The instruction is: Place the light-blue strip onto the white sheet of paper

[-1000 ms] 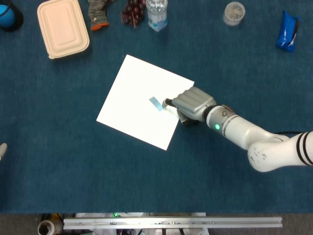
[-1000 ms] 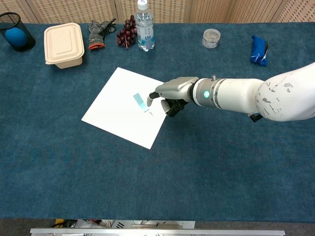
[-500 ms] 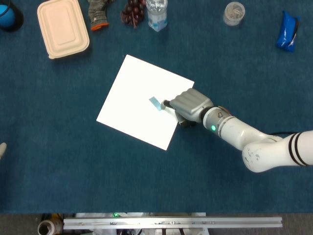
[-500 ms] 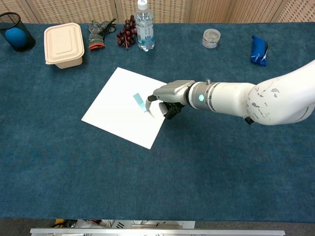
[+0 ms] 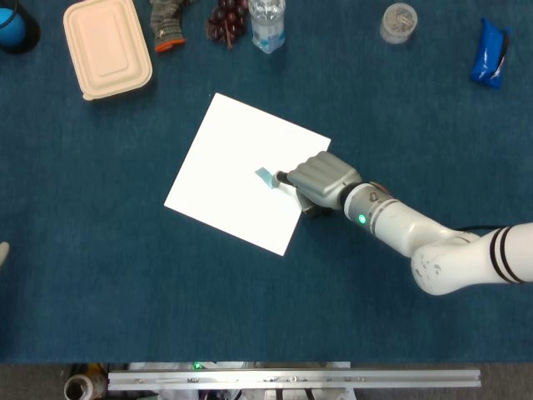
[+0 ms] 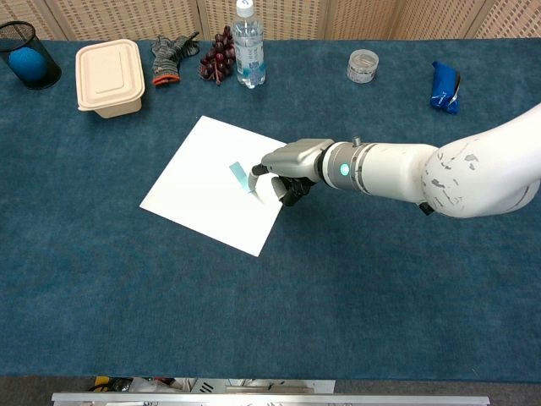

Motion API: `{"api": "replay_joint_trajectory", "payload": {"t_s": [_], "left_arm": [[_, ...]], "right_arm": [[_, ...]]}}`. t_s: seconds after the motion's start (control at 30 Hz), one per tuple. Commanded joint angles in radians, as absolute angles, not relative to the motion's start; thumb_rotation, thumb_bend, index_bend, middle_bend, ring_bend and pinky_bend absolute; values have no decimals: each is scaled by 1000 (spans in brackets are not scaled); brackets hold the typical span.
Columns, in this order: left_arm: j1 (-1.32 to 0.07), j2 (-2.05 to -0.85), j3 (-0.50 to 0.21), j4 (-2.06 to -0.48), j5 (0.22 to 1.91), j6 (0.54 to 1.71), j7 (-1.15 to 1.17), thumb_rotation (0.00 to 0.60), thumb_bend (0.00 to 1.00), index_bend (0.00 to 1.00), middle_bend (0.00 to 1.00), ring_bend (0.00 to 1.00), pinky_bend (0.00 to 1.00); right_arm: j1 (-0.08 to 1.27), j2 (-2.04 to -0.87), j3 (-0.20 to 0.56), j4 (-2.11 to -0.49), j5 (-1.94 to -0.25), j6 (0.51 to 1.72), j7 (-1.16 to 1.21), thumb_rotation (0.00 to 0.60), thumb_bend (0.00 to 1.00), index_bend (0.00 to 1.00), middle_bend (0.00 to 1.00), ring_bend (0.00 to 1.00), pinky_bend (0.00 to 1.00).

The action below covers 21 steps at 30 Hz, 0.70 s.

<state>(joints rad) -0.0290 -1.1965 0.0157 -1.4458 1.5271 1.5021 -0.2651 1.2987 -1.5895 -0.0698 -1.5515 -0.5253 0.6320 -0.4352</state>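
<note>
The white sheet of paper (image 5: 237,175) (image 6: 207,178) lies tilted on the blue table cloth. The small light-blue strip (image 5: 265,176) (image 6: 239,175) is over the sheet's right half, slanted, with its right end at one fingertip of my right hand (image 5: 321,177) (image 6: 292,161). That hand touches the strip with one fingertip, its other fingers curled in over the sheet's right edge. Whether the strip's far end touches the paper I cannot tell. Only a pale sliver, apparently of my left hand (image 5: 3,252), shows at the left edge of the head view.
Along the far edge stand a beige lidded box (image 5: 107,46), a glove (image 5: 166,21), dark grapes (image 5: 226,18), a water bottle (image 5: 266,21), a small clear jar (image 5: 398,21) and a blue packet (image 5: 490,52). A black mesh cup with a blue ball (image 6: 27,59) is at the far left.
My right hand has edged slightly left along the paper to the strip. The strip looks shorter and more steeply tilted in the head view. The paper has not moved.
</note>
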Motion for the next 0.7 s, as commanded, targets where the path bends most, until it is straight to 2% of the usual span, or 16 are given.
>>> {"api": "replay_joint_trajectory", "payload": {"t_s": [0.03, 0.7], "left_arm": [[-29, -1196, 15, -1446, 1526, 1501, -266, 600, 231, 193, 463, 535, 555], [-27, -1195, 11, -1441, 1525, 1499, -272, 600, 231, 193, 455, 534, 554]], "right_arm": [[1303, -1596, -72, -1542, -520, 626, -437, 540, 1000, 202, 1000, 1000, 1000], [1300, -1609, -59, -1526, -526, 645, -426, 537, 1000, 202, 1000, 1000, 1000]]}}
